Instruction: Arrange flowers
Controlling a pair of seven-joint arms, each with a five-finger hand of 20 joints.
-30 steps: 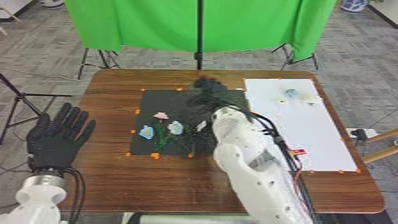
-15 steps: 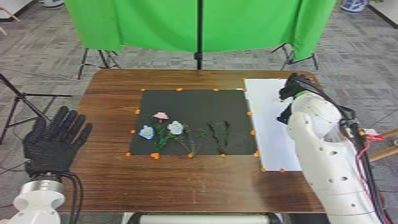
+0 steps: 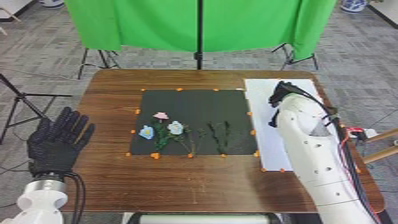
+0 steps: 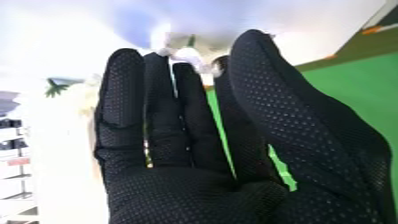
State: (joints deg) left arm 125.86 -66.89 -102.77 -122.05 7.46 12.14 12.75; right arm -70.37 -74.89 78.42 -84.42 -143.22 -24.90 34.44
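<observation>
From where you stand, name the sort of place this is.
Probably a robotics lab or test room: bright green cloth backdrop, grey carpeted floor, and brown wooden table with small orange marks.

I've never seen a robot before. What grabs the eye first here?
Probably the green cloth hanging behind the table, then the black-gloved left hand, open at the table's left, and the right hand over the white sheet. Between them, small pink, white and blue flowers lie on a black sheet.
</observation>
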